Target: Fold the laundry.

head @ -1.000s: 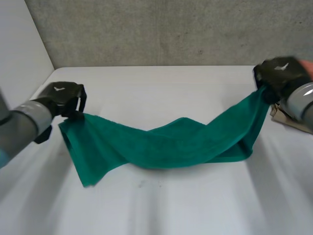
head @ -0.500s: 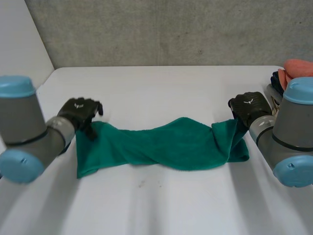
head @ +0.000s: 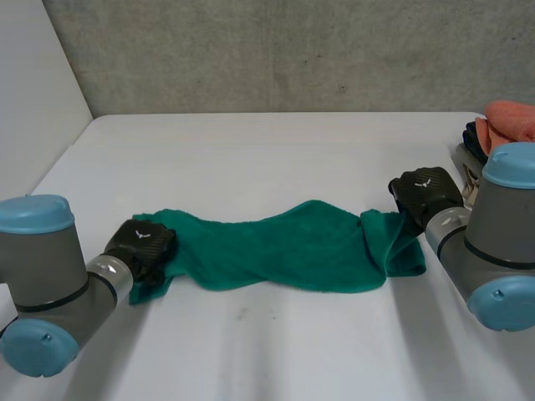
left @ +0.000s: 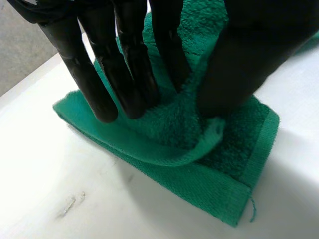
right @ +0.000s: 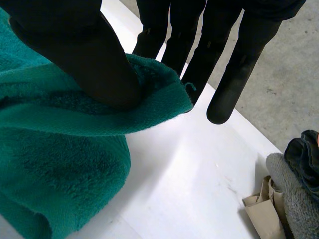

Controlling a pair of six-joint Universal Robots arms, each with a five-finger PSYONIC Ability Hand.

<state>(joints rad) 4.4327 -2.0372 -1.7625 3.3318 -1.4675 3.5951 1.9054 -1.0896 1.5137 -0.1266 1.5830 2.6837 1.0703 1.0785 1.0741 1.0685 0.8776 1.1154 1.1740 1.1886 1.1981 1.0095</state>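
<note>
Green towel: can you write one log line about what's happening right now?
task: fold laundry | green towel: lying bunched on white table | left hand: pinches one end | right hand: pinches other end

Your left arm (head: 46,276) and right arm (head: 501,238) were grey with rounded light-blue caps (head: 33,214). The left hand (head: 140,249) and right hand (head: 426,194) were black, each with a small white mark (head: 140,235) and glossy fingers (left: 130,64).
</note>
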